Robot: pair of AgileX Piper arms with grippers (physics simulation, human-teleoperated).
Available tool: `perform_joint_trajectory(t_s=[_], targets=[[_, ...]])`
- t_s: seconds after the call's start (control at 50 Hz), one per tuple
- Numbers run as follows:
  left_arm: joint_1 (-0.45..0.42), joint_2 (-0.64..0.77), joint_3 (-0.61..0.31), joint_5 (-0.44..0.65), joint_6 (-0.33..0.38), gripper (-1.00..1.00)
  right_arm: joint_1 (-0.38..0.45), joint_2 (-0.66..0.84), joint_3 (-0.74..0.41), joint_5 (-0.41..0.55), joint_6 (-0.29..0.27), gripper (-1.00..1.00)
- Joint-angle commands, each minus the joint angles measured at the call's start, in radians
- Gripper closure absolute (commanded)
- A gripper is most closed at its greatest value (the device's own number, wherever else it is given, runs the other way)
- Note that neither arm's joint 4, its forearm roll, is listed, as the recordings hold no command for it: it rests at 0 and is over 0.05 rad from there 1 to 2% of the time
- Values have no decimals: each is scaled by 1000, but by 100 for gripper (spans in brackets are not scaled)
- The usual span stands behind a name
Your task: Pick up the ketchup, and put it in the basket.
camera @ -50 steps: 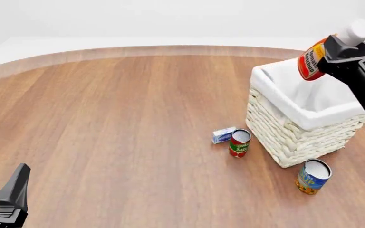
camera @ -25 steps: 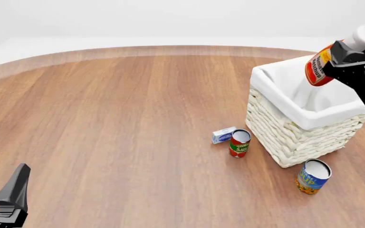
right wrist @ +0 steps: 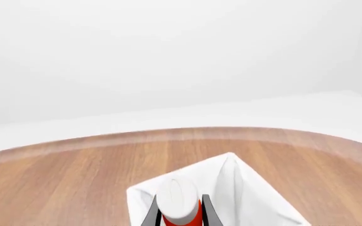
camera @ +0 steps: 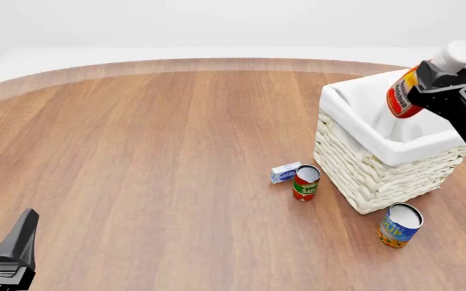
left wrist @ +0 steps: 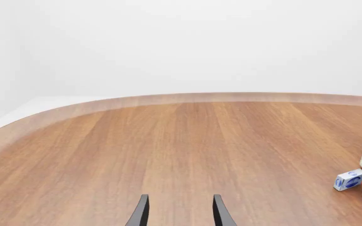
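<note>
The ketchup, a small red bottle with a white cap and a yellow-marked label, hangs tilted over the opening of the basket. My right gripper is shut on its neck just below the cap. In the right wrist view the ketchup's white cap sits between my fingers, with the basket's white liner right beyond it. My left gripper is open over bare wood near the table's front left, far from the basket; one of its fingers shows in the front view.
A red-and-green can and a small blue-and-white box stand just left of the basket. A blue-and-yellow can stands in front of it. The round wooden table curves away at the back.
My right gripper has carried the ketchup a little down over the basket's opening. The left arm has not moved.
</note>
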Motion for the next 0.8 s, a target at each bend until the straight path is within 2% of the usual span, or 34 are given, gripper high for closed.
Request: perform_joint_trajectory(t_s=[0.02, 0.8], targets=[[0, 0, 0, 0, 0, -100, 2, -7, 3, 15, 3, 100], [0, 0, 0, 0, 0, -100, 3, 93, -39, 31, -66, 100]])
